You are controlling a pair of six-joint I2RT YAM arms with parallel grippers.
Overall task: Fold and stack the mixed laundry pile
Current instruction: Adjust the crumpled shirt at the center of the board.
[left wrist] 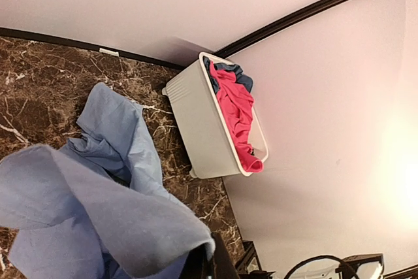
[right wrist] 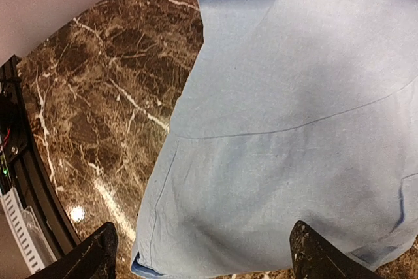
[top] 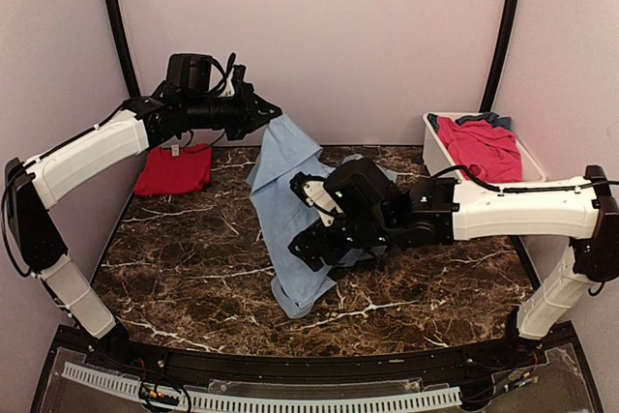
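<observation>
Dark marble veined with white makes up the table [top: 184, 258], boxed in by pale pink walls. At the far left, towards the back, lies a red garment [top: 174, 169], flat and squared off (already folded, I'd say, and put there to begin the stack).

Next along, the left gripper [top: 261, 118] is raised near the back wall, its fingers pinched tight on an upper edge of the light-blue shirt [top: 285, 200]. From that grip the cloth drapes down and forward, and its lower end lies on the marble near the middle of the table. Holding it high looks deliberate: the weight lets the fabric hang out and show its edges.

The right gripper [right wrist: 206, 249] sits low over the middle of the shirt. Its fingers are spread wide with nothing between them, one on either side of a smooth stretch of blue crossed by a seam. I can't tell whether the tips touch the cloth. My guess is that it is lining up a second hold, so the two arms can spread the shirt flat.

At the back right, the white tub [top: 437, 157] stands against the wall. It holds a pink-red garment [top: 479, 147] with a darker blue piece [top: 498, 121] tucked behind (the rest of the pile, not yet folded).
</observation>
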